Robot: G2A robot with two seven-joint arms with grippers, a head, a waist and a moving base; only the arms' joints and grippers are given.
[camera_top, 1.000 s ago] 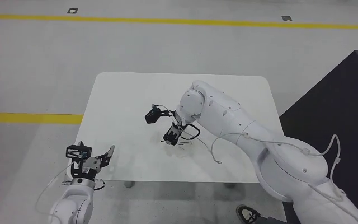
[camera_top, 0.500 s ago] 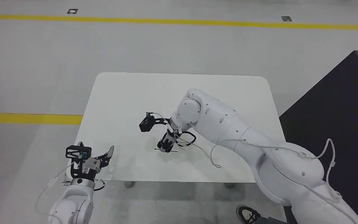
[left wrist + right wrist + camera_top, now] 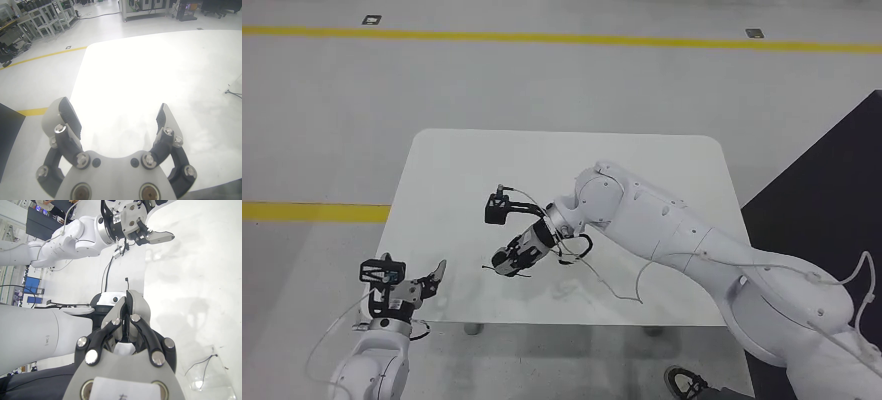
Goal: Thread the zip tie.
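A thin black zip tie [image 3: 126,281] is pinched in my right gripper [image 3: 129,293], which is shut on it; the tie's small head sticks out past the fingertips. In the top view this gripper [image 3: 502,264] hovers over the front left part of the white table [image 3: 662,160], with the tie [image 3: 489,267] showing as a fine dark line. My left gripper [image 3: 113,106] stands open with nothing between its fingers, at the table's front left corner [image 3: 427,280]. The right wrist view shows it [image 3: 160,237] farther off, apart from the tie.
A clear plastic bag [image 3: 209,370] with another black zip tie [image 3: 205,365] lies on the table behind the right gripper. The right arm's thin cable [image 3: 620,292] hangs over the front of the table.
The right gripper has carried the zip tie left and toward the table's front, closer to the left gripper. The left arm has kept still.
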